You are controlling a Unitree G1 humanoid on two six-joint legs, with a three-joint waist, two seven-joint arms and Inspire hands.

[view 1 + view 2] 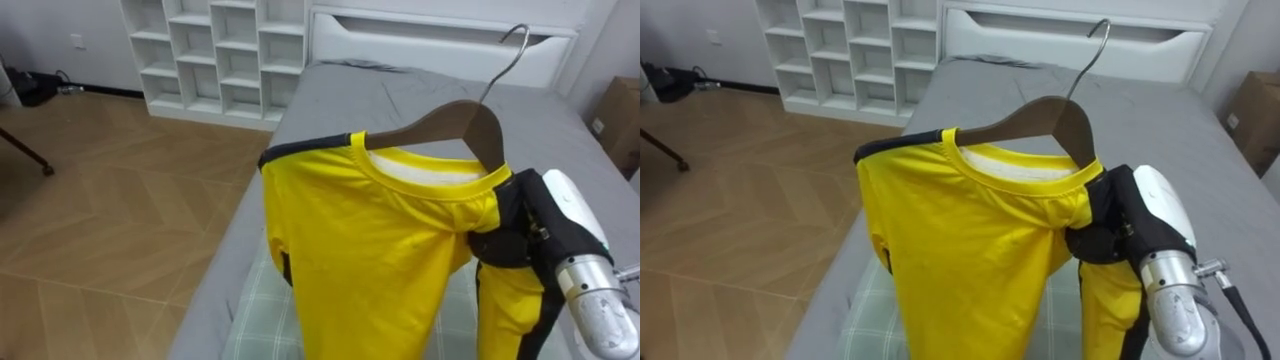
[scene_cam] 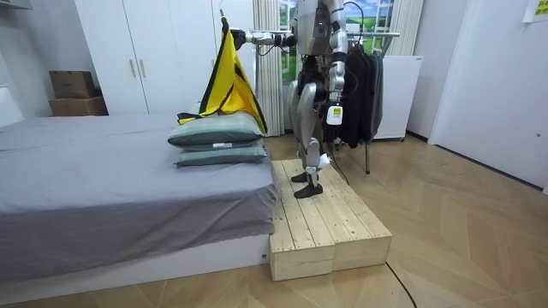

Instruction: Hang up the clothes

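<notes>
right hand (image 1: 518, 228) clenched on shirt (image 1: 370, 250) shoulder, right of frame | shirt on wooden hanger (image 1: 450, 125), held up at centre, lower part still resting on pillows | hook free, likely for clothes rack (image 2: 385, 36), upper right in room view | left hand (image 2: 334, 115) idle at hip, state unclear

One yellow shirt (image 1: 370, 250) at frame centre, on one wooden hanger (image 1: 455, 120); one white cubby shelf (image 1: 215, 55) at upper left; in the room view, one bed (image 2: 103, 188) across the left; two pillows (image 2: 214, 130) stacked at centre; two cardboard boxes (image 2: 71, 84) stacked at far left; one clothes rack (image 2: 381, 35) at top centre; one wooden platform (image 2: 330, 227) at lower centre.
</notes>
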